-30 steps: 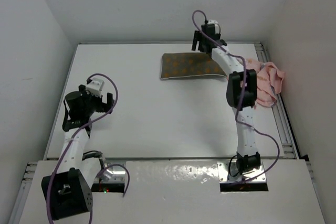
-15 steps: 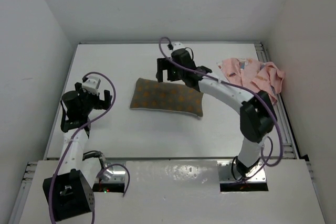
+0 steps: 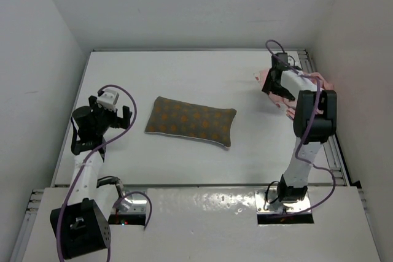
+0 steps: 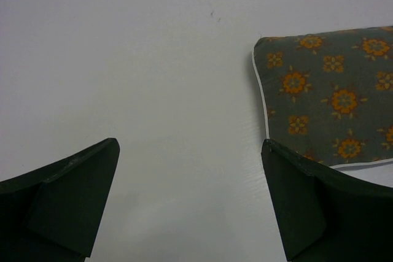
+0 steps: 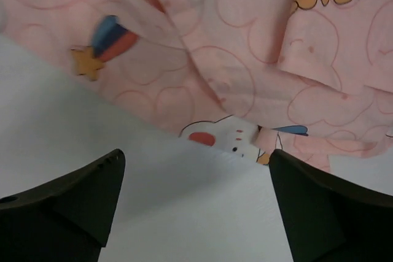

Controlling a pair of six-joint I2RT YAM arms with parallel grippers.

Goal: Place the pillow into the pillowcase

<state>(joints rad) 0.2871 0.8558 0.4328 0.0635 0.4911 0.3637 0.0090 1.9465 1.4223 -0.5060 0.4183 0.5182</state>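
We begin at the left. The left hand (image 3: 112, 112) hangs above the white desk (image 3: 184, 72) with its two dark fingers spread wide and nothing between them. Its wrist camera shows only bare desk under the gap.

Ahead of this hand and off to its right lies the pillow (image 3: 190, 121). It is a flat olive-brown cushion with orange dots and a pale piped edge. It rests whole on the desk, slightly askew, and its near corner sits just beyond the hand's right finger. Nothing touches the pillow.

Further right, well apart from the pillow, the right hand (image 3: 274, 84) is reached out to the far right side of the desk. Its fingers are also spread and hold nothing. Directly in front of them, just past the fingertips, lies the pillowcase (image 5: 245, 47). It is pink cloth printed with small cartoon figures, a shooting star and lettering, and it is bunched in soft folds. We cannot find its open end in these views.

We judge the task barely begun. The pillow lies fully outside the pillowcase, and neither hand grips either one. What remains is to take hold of the pillowcase and spread it, find and open its mouth, bring the pillow and pillowcase together, and slide the pillow fully inside.
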